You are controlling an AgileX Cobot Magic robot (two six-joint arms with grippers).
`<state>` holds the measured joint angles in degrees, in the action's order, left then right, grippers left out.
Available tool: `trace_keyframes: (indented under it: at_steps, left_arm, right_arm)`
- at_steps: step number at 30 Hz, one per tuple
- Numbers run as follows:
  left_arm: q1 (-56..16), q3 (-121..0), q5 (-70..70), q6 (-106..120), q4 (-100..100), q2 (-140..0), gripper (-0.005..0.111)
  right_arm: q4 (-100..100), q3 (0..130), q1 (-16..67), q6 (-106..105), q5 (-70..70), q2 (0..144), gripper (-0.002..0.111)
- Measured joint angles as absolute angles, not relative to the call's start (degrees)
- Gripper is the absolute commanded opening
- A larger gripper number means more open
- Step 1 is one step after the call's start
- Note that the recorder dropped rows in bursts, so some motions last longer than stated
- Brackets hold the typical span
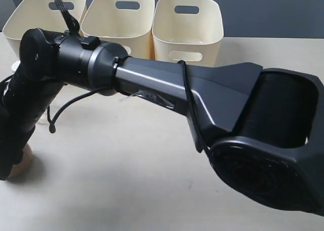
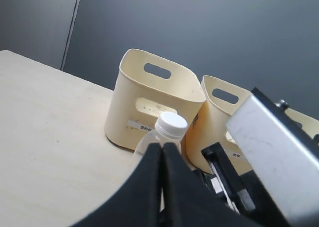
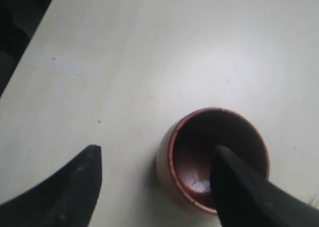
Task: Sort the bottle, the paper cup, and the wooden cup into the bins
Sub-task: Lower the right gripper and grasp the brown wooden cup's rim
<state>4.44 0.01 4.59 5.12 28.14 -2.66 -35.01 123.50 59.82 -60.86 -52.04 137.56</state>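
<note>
Wooden cup [image 3: 214, 160] seen upright on table [image 3: 149, 53], mouth up. Right gripper [image 3: 159, 172] spread wide: one finger inside cup, other outside, apart from wall. Cup judged rigid, light, smooth; rim wall pinch advised. Left gripper [image 2: 162, 152] fingers pressed together near bottle [image 2: 167, 130], beside bins [image 2: 154, 102].

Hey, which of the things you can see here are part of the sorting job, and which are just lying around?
Part of the job:
bottle
wooden cup
bins

Lying around:
nothing else apart from the table; the paper cup can't be made out.
</note>
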Motion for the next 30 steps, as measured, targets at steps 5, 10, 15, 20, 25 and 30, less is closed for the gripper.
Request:
trace_keyframes:
  at_steps: [5, 10, 15, 20, 25, 30]
  left_arm:
    - [4.4, 0.0, 4.6, 5.1, 28.1, -2.7, 0.000]
    - [4.4, 0.0, 4.6, 5.1, 28.1, -2.7, 0.000]
    - [4.4, 0.0, 4.6, 5.1, 28.1, -2.7, 0.000]
    - [4.4, 0.0, 4.6, 5.1, 28.1, -2.7, 0.000]
    - [4.0, 0.0, 4.6, 5.1, 28.1, -2.7, 0.000]
    - [4.0, 0.0, 4.6, 5.1, 28.1, -2.7, 0.000]
  right_arm:
    - [-35.0, 123.5, 60.6, -61.4, -48.2, 137.9, 0.061]
    - [-35.0, 123.5, 60.7, -61.5, -46.7, 139.6, 0.061]
    - [-34.8, 123.5, 60.7, -61.5, -45.4, 141.2, 0.061]
    - [-34.8, 123.5, 60.7, -61.5, -44.6, 141.7, 0.061]
    - [-34.8, 123.5, 60.7, -61.1, -44.9, 142.7, 0.058]
    - [-33.5, 123.5, 60.7, -59.8, -47.2, 143.7, 0.040]
